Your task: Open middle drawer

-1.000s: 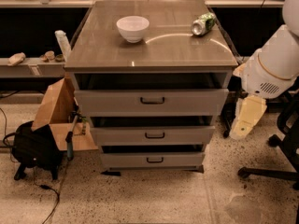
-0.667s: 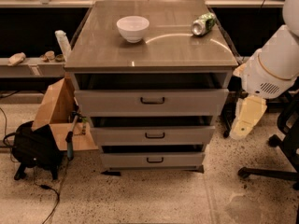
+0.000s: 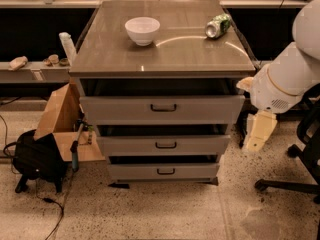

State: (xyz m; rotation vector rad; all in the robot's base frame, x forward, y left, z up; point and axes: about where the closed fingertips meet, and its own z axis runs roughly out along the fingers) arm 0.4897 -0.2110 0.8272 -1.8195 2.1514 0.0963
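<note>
Middle drawer [image 3: 163,149], centre frame, looks rigid and free-sliding, best pulled by its small dark handle [image 3: 165,145]; the gripper [image 3: 259,131] hangs right of the cabinet [image 3: 175,59], open and empty.

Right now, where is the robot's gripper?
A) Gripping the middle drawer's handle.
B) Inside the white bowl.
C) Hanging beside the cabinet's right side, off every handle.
C: the gripper hangs low to the right of the cabinet, apart from the middle drawer and its handle.
</note>
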